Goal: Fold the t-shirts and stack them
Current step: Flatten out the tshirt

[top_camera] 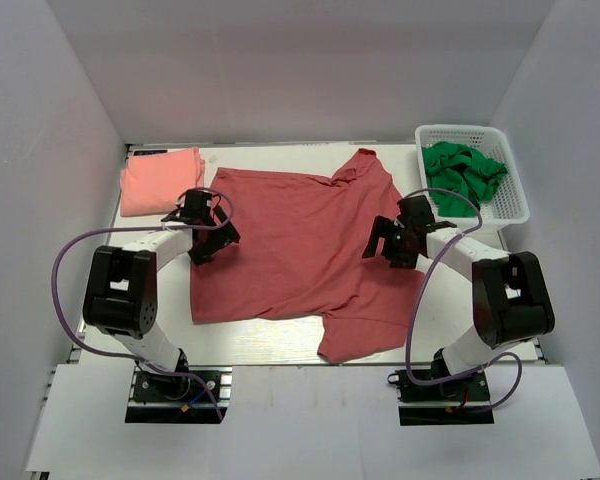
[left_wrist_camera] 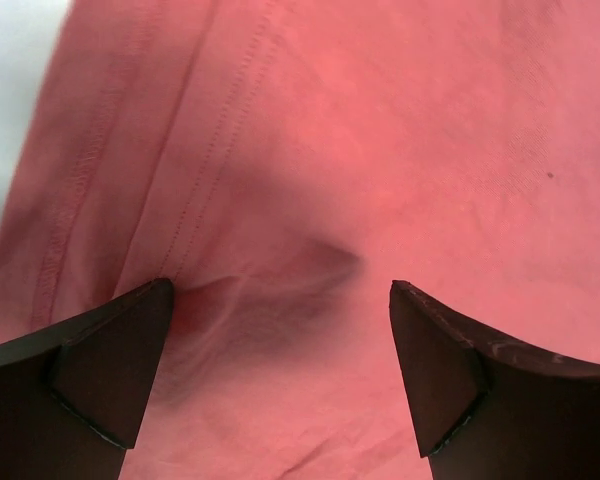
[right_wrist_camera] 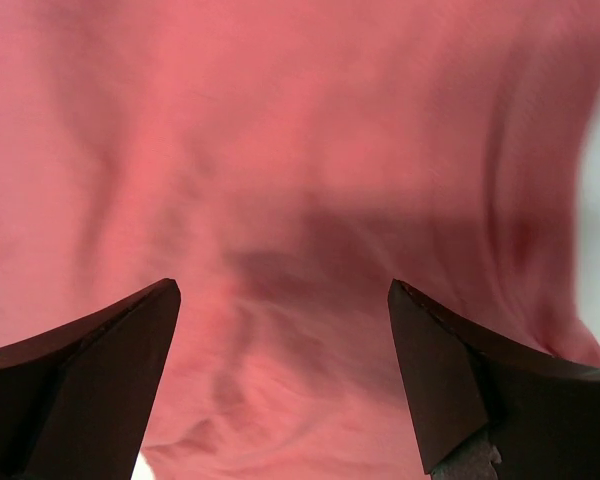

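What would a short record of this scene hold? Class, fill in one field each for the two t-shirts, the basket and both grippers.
Brick-red t-shirt: spread open, mid table, not folded
Salmon-pink t-shirt: folded, far left corner
Basket: white, far right, holds green cloth
Left gripper: open, over the red shirt's left edge, holding nothing
Right gripper: open, over the red shirt's right side, holding nothing
Contact with cloth: cannot tell
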Tool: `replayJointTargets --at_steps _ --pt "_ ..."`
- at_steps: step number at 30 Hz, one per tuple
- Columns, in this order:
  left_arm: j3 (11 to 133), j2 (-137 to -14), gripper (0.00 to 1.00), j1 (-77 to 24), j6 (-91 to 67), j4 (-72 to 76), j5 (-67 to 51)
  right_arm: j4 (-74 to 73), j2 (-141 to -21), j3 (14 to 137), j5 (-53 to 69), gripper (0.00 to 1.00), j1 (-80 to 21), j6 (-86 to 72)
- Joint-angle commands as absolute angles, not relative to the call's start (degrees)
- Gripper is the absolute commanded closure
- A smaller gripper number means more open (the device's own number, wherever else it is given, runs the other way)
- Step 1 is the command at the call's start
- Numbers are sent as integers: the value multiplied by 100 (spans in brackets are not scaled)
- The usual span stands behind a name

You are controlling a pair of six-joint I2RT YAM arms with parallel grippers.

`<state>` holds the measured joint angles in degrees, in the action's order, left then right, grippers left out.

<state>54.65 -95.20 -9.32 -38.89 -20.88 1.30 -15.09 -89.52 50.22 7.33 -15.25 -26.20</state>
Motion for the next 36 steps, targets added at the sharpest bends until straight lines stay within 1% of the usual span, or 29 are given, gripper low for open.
replayJointTargets --at_steps 1,6,8,11,14,16,19,22,24,25,26,28,29,31,33,36 --pt "5125 -9202 0 -835 -4298 -2830 826 -1696 -9079 4869 527 10 -1389 -2751" --pt "4615 -8781 0 -835 -4491 -2988 826 -1723 -9044 4641 457 10 -1327 -2891" --pt "4614 -8597 0 -835 -4491 -2936 826 -1732 -8931 4632 466 10 -1371 -2770" --pt "4938 -8517 0 -835 -4307 -2690 695 -1801 -8790 4833 501 10 -1371 -2435" --pt "5727 -8517 0 -835 -4105 -2488 633 -1889 -8623 5194 562 10 -1415 -2111" --pt "6045 -8622 0 -896 -3991 -2487 633 -1951 -8491 5457 440 10 -1459 -1943" --pt "6442 -8841 0 -949 -3736 -2278 432 -1916 -8297 5589 -182 10 -1573 -1706" --pt "6775 -9210 0 -949 -3472 -2206 431 -1907 -8375 5669 -746 10 -1722 -1459" --pt "7125 -9665 0 -1010 -3253 -2328 746 -2030 -8577 5871 -1028 10 -1880 -1406" --pt "7276 -9851 0 -1072 -3182 -2625 1173 -2039 -8700 6002 -1237 10 -1924 -1380" --pt "7721 -10053 0 -1072 -3112 -2906 1395 -2048 -8849 6046 -1291 10 -1994 -1380" --pt "8146 -10631 0 -1291 -2857 -3408 1931 -2083 -9043 6178 -1484 10 -2117 -1345" --pt "8461 -10783 0 -1370 -2761 -3758 2377 -2100 -9174 6222 -1529 10 -2153 -1362" --pt "8735 -11134 0 -1616 -2602 -4033 2984 -2127 -9359 6372 -1608 10 -2171 -1397" --pt "8797 -11311 0 -1757 -2418 -4034 3146 -2145 -9518 6477 -1582 10 -2188 -1502" --pt "8798 -11609 0 -1889 -2233 -3877 2857 -2171 -9895 6609 -1565 10 -2171 -1661"
